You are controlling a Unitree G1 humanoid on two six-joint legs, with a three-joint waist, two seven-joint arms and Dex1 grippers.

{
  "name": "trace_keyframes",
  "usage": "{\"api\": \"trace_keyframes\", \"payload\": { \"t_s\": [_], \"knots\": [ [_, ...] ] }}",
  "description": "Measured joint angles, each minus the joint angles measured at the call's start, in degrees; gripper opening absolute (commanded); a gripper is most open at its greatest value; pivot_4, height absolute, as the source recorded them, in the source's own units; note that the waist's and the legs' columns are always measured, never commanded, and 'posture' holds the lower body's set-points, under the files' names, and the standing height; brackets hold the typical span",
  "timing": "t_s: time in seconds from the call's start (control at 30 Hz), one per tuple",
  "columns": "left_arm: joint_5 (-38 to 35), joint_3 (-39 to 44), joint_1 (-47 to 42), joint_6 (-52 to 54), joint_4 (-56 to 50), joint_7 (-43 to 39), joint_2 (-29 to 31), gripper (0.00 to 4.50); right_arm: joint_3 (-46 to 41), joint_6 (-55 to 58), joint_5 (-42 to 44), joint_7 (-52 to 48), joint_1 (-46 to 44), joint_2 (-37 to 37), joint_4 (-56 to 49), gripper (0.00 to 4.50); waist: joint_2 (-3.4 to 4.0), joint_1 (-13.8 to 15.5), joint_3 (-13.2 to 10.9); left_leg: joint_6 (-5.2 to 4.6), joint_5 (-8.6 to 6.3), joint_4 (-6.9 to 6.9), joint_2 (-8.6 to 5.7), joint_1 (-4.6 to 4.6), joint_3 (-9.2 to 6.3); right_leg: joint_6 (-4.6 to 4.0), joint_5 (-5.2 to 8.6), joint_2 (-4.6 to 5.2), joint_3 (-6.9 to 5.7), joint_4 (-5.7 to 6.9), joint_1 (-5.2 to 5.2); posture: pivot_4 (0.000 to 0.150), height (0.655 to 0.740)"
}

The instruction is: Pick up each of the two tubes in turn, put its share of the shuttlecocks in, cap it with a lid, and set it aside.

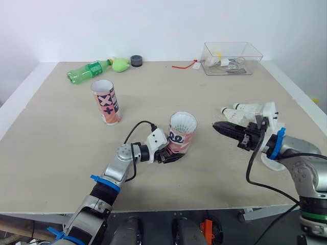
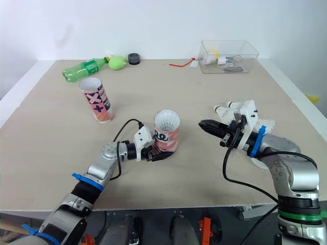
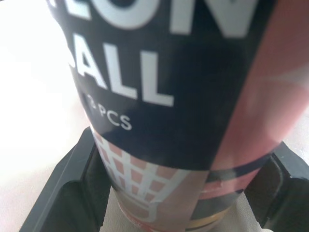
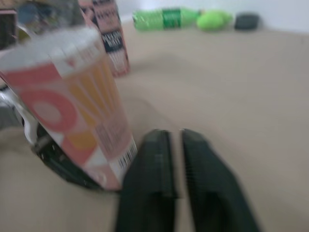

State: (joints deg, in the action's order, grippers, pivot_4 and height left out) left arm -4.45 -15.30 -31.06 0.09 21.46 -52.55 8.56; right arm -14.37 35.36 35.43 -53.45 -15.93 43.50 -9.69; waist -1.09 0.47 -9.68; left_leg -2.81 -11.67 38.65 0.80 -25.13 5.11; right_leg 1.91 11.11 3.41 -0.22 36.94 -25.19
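Pale wood covered the table point(image 1: 61, 143), which ran back to a plain white wall. Near the centre of the head camera's frame, the left gripper point(image 1: 172, 154) was clamped around the lower end of a pink and white tube point(image 1: 180, 139). Its black fingers point(image 3: 72, 179) pressed on both sides of the printed wall. That tube leaned away from the gripper, and the white feathers of a shuttlecock point(image 1: 183, 122) showed in its open mouth. A second tube point(image 1: 106, 102) stood upright and open in the upper left of the frame, well apart from the first.

At the right of the frame the right gripper point(image 1: 218, 126) pointed toward the held tube without touching it. Its two fingers were drawn almost together, with only a thin slit between them, and they gripped nothing. Just behind it, two loose shuttlecocks point(image 1: 244, 107) lay on the table.

Along the far edge, at the upper left, a green bottle point(image 1: 88, 71) lay on its side beside a lime-green object point(image 1: 120, 64) and a dark round cap point(image 1: 136, 60). A clear plastic box point(image 1: 258, 52) holding small items sat at the upper right, with a thin red strip point(image 1: 181, 66) on the table near it.
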Motion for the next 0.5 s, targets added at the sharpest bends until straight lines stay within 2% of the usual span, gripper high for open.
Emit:
{"api": "trace_keyframes", "payload": {
  "t_s": [0.1, 0.17, 0.33, 0.43, 0.5],
  "knots": [
    [-0.2, -0.5, 0.0, -0.7, -0.2, -1.5, 0.8, 3.1, -1.0, 0.3, -1.5, -0.8, 3.0, 4.8, 2.2, 3.64, 0.0, 0.0, 0.0, 0.0, -0.01, -0.02, -0.01, -0.01, 0.0, -0.02, 0.03, 0.0, 0.01, -0.02, 0.0, 0.15, 0.74],
    [-0.4, -0.7, 0.0, -1.3, -0.4, -2.7, 1.4, 3.1, -1.4, -0.6, -3.9, -2.2, 5.1, 9.0, 4.9, 4.47, 0.01, 0.0, 0.0, 0.0, -0.01, -0.05, -0.02, 0.0, 0.01, -0.03, 0.03, 0.0, 0.02, -0.04, 0.0, 0.15, 0.74],
    [-1.2, -1.3, 0.1, -0.9, -1.6, -6.2, 3.2, 3.1, -1.1, -6.8, -11.0, -9.0, 7.1, 19.1, 12.5, 4.47, 0.03, -0.1, 0.0, 0.0, -0.01, -0.1, 0.04, 0.06, 0.05, -0.02, 0.06, -0.09, 0.03, -0.07, -0.02, 0.15, 0.74],
    [-1.5, -1.7, 0.1, -0.2, -1.9, -6.8, 3.1, 3.1, 1.4, -8.4, -12.8, -12.9, 4.3, 22.2, 15.8, 4.47, 0.04, -0.1, 0.0, 0.0, 0.0, -0.1, 0.06, 0.08, 0.01, -0.03, 0.05, -0.14, 0.03, -0.07, -0.01, 0.15, 0.74],
    [-1.7, -1.9, 0.0, -0.1, -1.9, -7.0, 3.1, 3.1, 6.0, -10.7, -15.8, -17.1, 0.5, 24.9, 19.8, 4.47, 0.06, -0.1, 0.0, 0.0, 0.0, -0.09, 0.05, 0.09, 0.02, -0.02, 0.04, -0.13, 0.04, -0.07, -0.02, 0.15, 0.74]
  ]
}}
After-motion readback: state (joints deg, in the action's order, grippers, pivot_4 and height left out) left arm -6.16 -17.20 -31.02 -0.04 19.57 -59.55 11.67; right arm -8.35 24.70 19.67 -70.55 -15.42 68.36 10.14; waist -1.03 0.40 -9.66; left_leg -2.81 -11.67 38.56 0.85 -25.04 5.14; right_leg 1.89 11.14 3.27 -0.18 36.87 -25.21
